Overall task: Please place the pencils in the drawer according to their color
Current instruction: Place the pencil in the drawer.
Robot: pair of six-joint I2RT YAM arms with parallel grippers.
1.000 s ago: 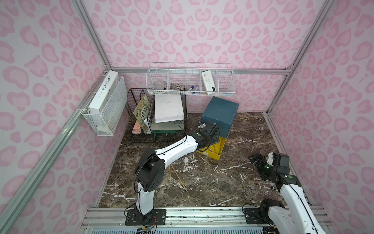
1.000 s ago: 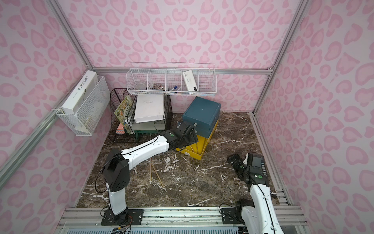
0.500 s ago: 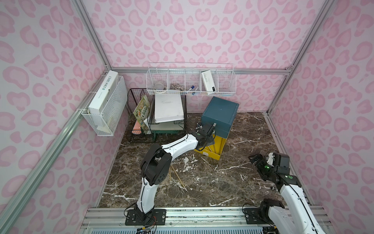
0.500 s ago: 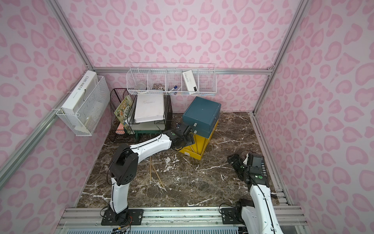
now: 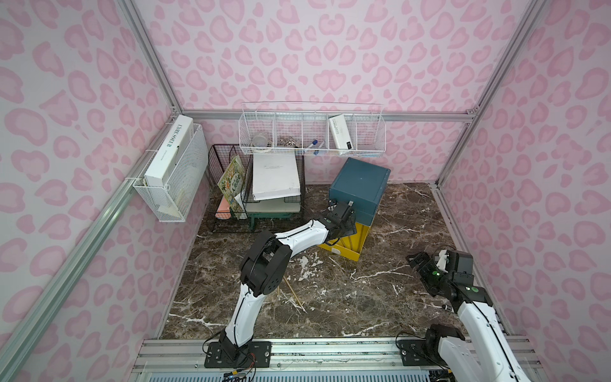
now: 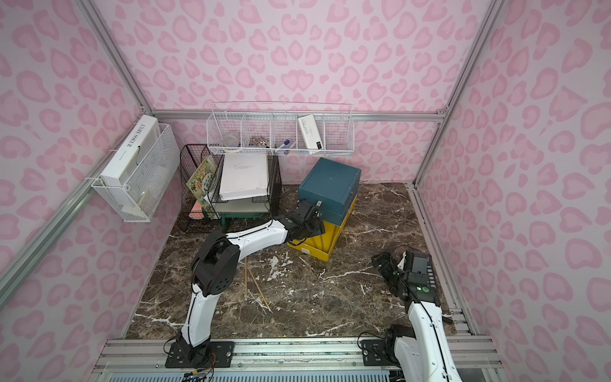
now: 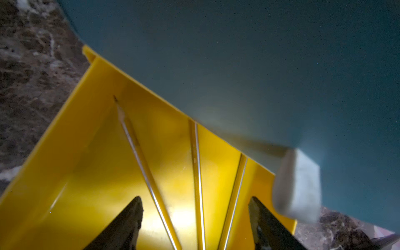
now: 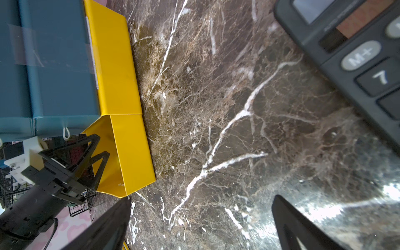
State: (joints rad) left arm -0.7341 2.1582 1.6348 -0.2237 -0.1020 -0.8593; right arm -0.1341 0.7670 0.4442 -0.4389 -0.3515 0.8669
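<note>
Yellow drawer (image 5: 362,243) pulled out at the foot of the teal cabinet (image 5: 360,180); both teal drawers above apparently pushed in. Three yellow pencils (image 7: 195,164) lying on the drawer floor, fanned apart, plain in the left wrist view. Left pincer (image 7: 195,198) low over that open drawer, fingers spread, pinching nothing as far as can be seen. At least two loose pencils (image 6: 253,284), pale yellowish, on the bench (image 6: 330,297), well apart from the cabinet and near the left arm's elbow. No teal or black pencils made out anywhere; contents of the shut drawers hidden. Judged partway: yellow sorting begun, not finished. Right pincer (image 8: 201,198) spread wide and empty, hovering over bare bench beside a calculator (image 8: 346,54).
</note>
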